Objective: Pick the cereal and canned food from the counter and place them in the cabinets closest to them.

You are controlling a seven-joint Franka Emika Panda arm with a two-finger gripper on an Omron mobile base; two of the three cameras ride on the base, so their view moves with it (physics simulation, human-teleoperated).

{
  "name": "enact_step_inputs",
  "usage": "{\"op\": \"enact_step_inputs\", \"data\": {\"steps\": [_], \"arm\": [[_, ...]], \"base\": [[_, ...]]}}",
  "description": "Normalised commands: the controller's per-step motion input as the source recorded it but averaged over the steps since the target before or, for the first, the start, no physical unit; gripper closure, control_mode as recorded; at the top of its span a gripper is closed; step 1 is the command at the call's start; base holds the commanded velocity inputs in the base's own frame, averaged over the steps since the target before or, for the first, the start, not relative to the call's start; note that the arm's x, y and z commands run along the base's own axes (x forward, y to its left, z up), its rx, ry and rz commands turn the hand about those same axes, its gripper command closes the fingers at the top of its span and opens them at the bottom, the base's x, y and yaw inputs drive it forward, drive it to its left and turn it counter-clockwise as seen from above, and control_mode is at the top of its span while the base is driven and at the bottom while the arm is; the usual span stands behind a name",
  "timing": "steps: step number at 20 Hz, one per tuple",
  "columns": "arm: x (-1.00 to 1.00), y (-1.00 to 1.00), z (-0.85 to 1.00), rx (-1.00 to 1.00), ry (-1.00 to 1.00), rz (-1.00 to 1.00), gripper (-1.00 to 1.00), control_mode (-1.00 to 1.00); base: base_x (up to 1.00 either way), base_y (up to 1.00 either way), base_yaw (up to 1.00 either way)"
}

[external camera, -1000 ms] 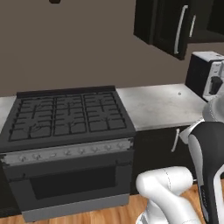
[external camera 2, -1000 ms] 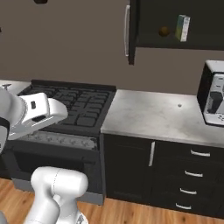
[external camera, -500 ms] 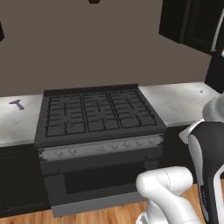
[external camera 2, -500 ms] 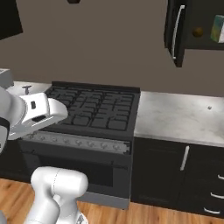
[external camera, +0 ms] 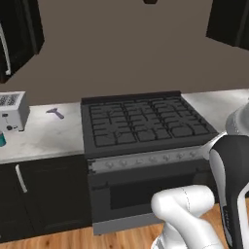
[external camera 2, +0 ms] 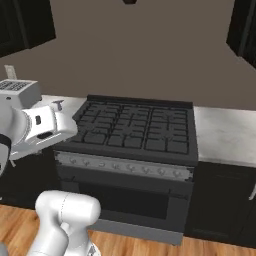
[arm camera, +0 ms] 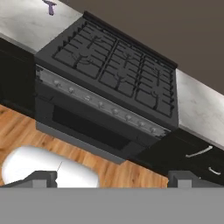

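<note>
Black stove (arm camera: 111,70) sits dead center, marble counter (arm camera: 199,107) on both sides of it, a small purple thing (arm camera: 50,6) left of the stove, wood floor (arm camera: 26,129) below.

I found no readable text, label, brand, number or sign anywhere. The row of knobs along the front of the black stove (external camera: 146,129) carried no markings that I could make out. The silver toaster (external camera: 10,111) on the bench (external camera: 44,133) showed a small dark control on its front, but no lettering I could read. The dark upper cabinets (external camera: 19,34) had plain doors. The teal can (external camera: 2,139) at the picture's left edge was cut off, and any print on it was too small to tell.
</note>
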Motion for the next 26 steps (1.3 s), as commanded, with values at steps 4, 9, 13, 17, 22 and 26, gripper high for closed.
{"op": "enact_step_inputs", "data": {"steps": [4,9,13,17,22,26], "arm": [[0.0,0.0,0.0,0.0,0.0,0.0,-1.0,1.0],[0.0,0.0,0.0,0.0,0.0,0.0,-1.0,1.0],[0.0,0.0,0.0,0.0,0.0,0.0,-1.0,1.0],[0.0,0.0,0.0,0.0,0.0,0.0,-1.0,1.0],[0.0,0.0,0.0,0.0,0.0,0.0,-1.0,1.0],[0.0,0.0,0.0,0.0,0.0,0.0,-1.0,1.0]], "base": [[-0.19,0.81,-0.02],[-0.19,0.8,-0.03],[-0.2,0.81,-0.03],[-0.17,0.82,-0.02],[-0.17,0.81,-0.02],[-0.13,0.8,-0.02]]}}
